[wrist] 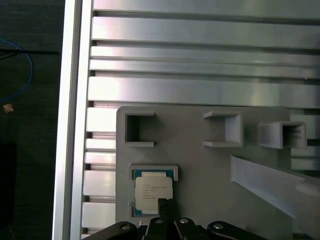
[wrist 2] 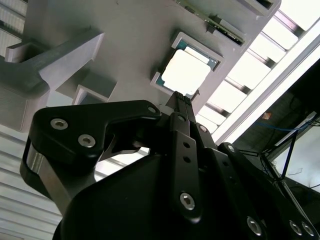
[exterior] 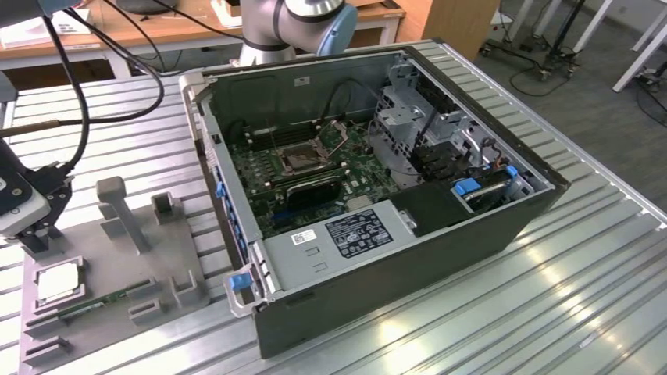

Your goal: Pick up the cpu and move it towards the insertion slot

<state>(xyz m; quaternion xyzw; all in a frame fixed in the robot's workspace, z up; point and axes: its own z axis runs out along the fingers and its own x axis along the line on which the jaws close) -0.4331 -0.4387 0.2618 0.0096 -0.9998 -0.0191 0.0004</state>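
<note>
The cpu [exterior: 58, 282] is a flat silver square lying in a framed nest on the grey fixture plate [exterior: 156, 258], at the exterior view's left. In both wrist views the cpu [wrist 2: 186, 71] [wrist: 153, 187] lies flat in that nest, its metal top bright. My gripper [exterior: 40, 247] hangs just above the plate beside the cpu's far edge. Its thin black fingers [wrist 2: 181, 102] stand pressed together, shut on nothing, with the tips [wrist: 167, 204] over the cpu's rim. The insertion slot [exterior: 302, 158] is a dark square socket with a silver frame on the green board inside the open computer case [exterior: 417, 258].
A green memory stick [exterior: 105, 301] lies on the fixture plate near the cpu. Grey upright posts and brackets [exterior: 123, 215] rise from the plate between the gripper and the case. The case's raised wall [exterior: 208, 180] faces the plate. Everything rests on a ribbed aluminium table [exterior: 583, 312].
</note>
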